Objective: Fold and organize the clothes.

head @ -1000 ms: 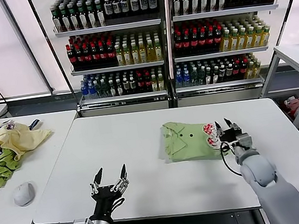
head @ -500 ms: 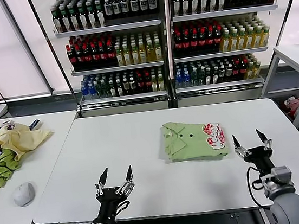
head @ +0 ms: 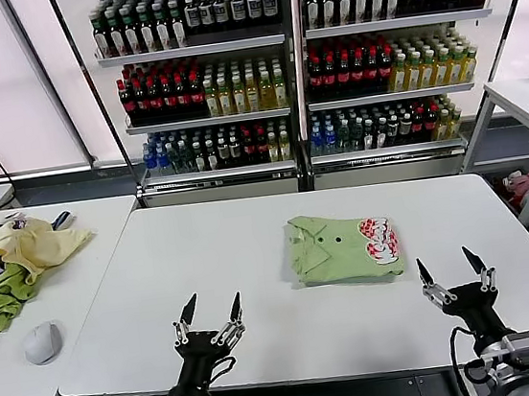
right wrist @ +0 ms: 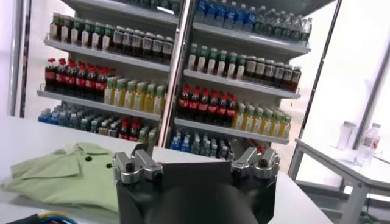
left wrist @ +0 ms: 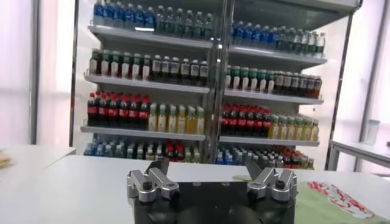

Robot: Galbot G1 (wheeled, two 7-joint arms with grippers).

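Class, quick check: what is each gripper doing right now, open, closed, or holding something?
Left gripper: open, holding nothing, at the table's near edge.
Right gripper: open, holding nothing, clear of the polo shirt.

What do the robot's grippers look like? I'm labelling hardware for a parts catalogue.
Both match: the left gripper and right gripper each have two black pointed fingers on silver metal knuckles with dark screws, above a black body and a silver-grey wrist. A black cable loops beside the right wrist.
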